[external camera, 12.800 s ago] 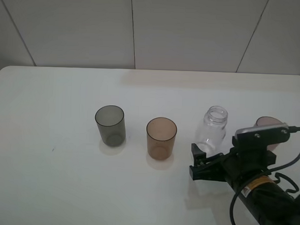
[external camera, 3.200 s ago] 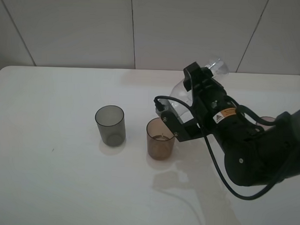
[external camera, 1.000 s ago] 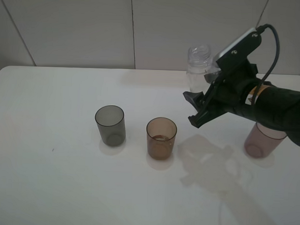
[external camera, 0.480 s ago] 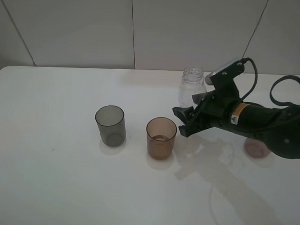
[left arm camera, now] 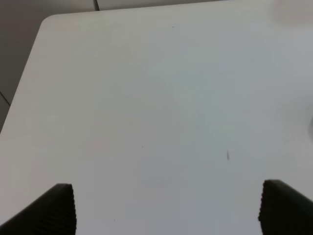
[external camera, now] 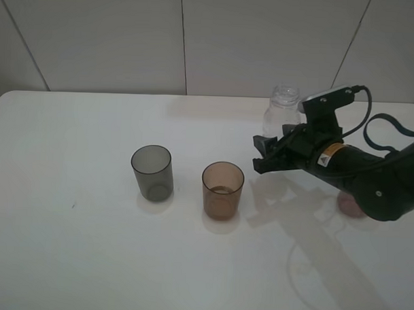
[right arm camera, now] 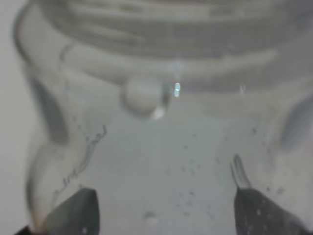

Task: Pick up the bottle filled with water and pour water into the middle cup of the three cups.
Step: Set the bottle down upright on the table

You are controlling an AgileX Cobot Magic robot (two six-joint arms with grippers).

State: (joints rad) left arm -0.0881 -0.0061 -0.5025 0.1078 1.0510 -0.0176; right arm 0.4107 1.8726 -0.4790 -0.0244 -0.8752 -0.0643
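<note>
Bottle [external camera: 282,111] stands upright in the exterior high view, gripped low down by the right gripper [external camera: 262,155], whose dark fingers close on its sides and hide its base. It sits behind and to the right of the middle cup [external camera: 223,190], well apart from it; a little liquid shows in that amber tumbler's bottom. The grey cup [external camera: 152,172] stands further left on the white table [external camera: 81,259], and the pink cup [external camera: 351,205] peeks out beneath the right arm.

From the left wrist, the left gripper [left arm camera: 166,208] is spread wide over bare tabletop, holding nothing.

From the right wrist, the clear bottle fills the picture, threaded neck and droplets visible, a finger at either side.
</note>
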